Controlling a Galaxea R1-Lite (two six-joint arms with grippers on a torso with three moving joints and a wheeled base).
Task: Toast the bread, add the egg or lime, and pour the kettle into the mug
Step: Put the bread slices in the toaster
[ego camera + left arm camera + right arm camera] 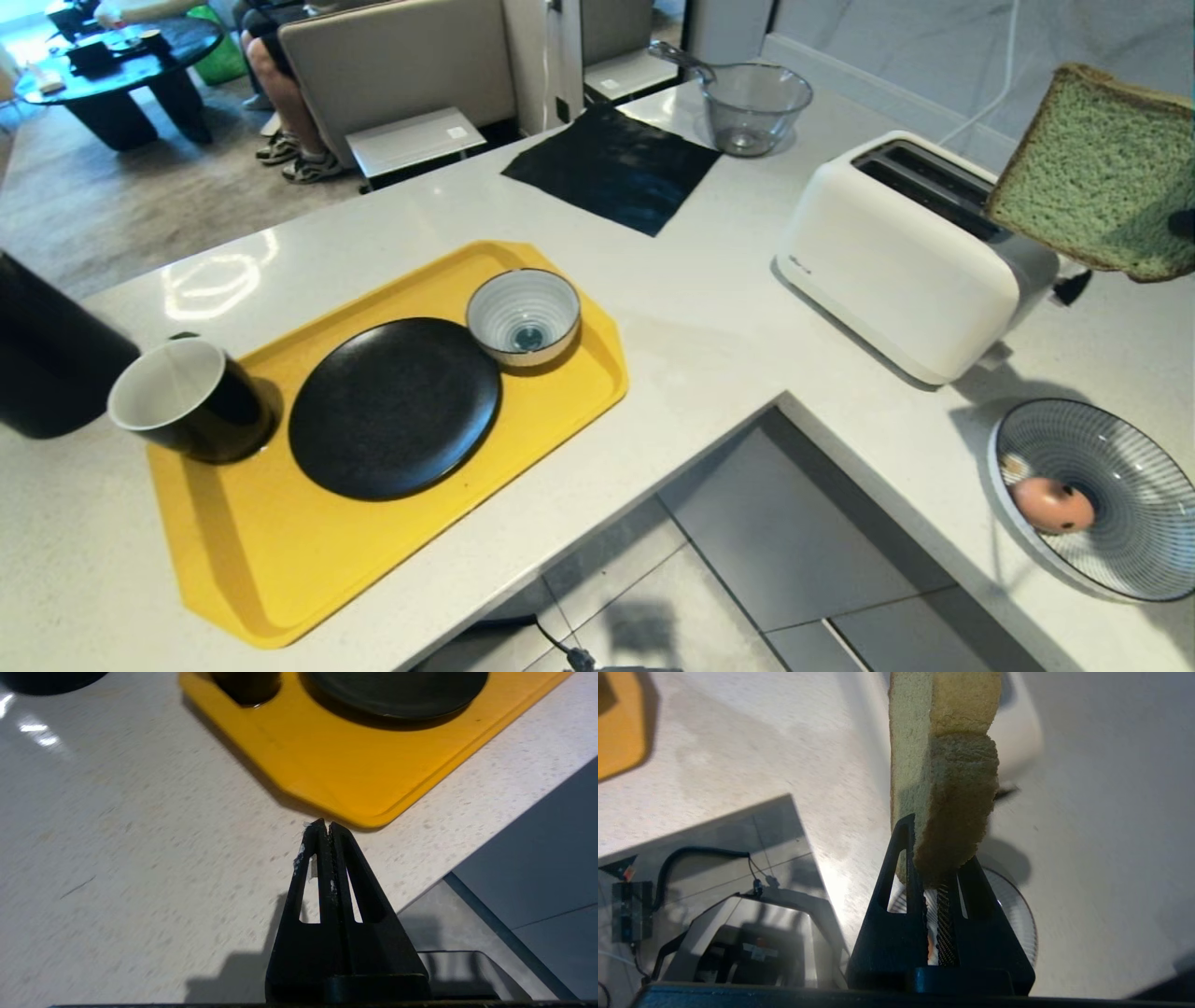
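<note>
One bread slice hangs pinched by your right gripper beside the toaster; tilted, it could catch the slot rim. Left gripper rests clenched, empty.

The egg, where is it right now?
In the head view the egg lies in the striped plate on the counter's right side, just in front of the white toaster.
</note>
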